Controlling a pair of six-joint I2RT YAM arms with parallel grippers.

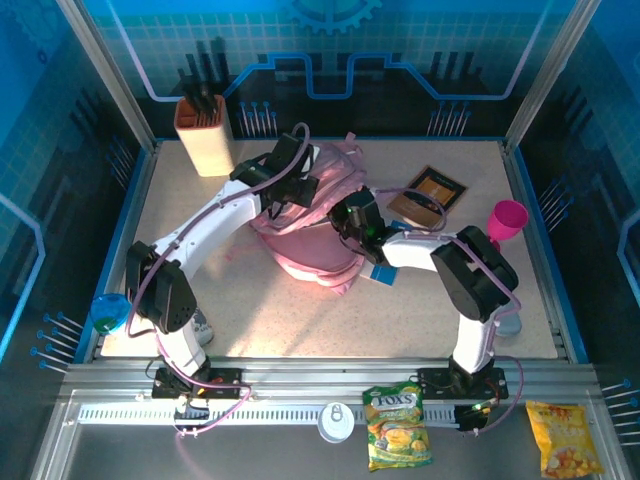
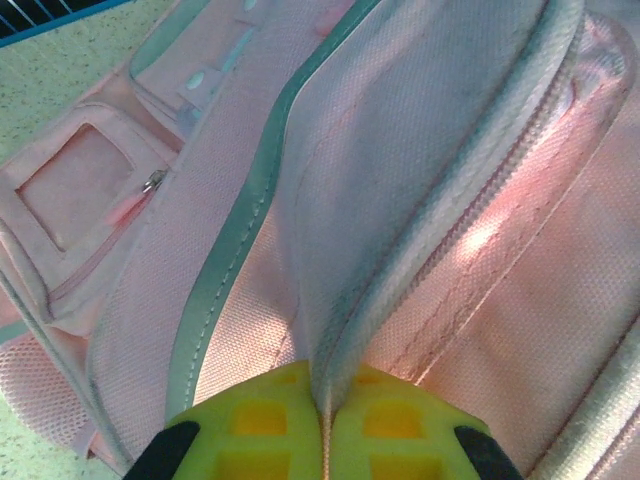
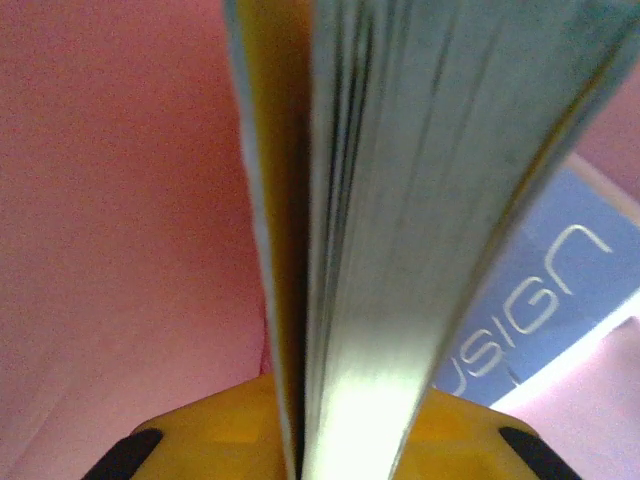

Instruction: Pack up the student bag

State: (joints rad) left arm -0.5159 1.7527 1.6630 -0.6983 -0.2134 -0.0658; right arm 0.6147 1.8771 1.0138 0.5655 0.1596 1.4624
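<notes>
Yellow jaws of the left gripper are clamping together on a raised fold of the pink bag, with the fold standing up beside the zip. Jaws of the right gripper are clamping on a book, which is standing on edge with its yellow cover on the left and its page block facing the camera. Pink fabric is filling the space left of the book, and a blue cover with white lettering is showing past its right side.

From above, the bag is lying mid-table in a soft heap, between the two arms. The left gripper is reaching over its upper left part, and the right gripper is pressing in at its right side. The blue cover is lying on the table, touching the bag's right edge under the right arm.

A brown book is lying at back right, near a pink cup. A tan block holding dark handles is standing at back left. A blue-green cup is sitting at the left edge. On the front rail, a white lid is lying just beside a green snack bag, with a yellow snack bag far right.
</notes>
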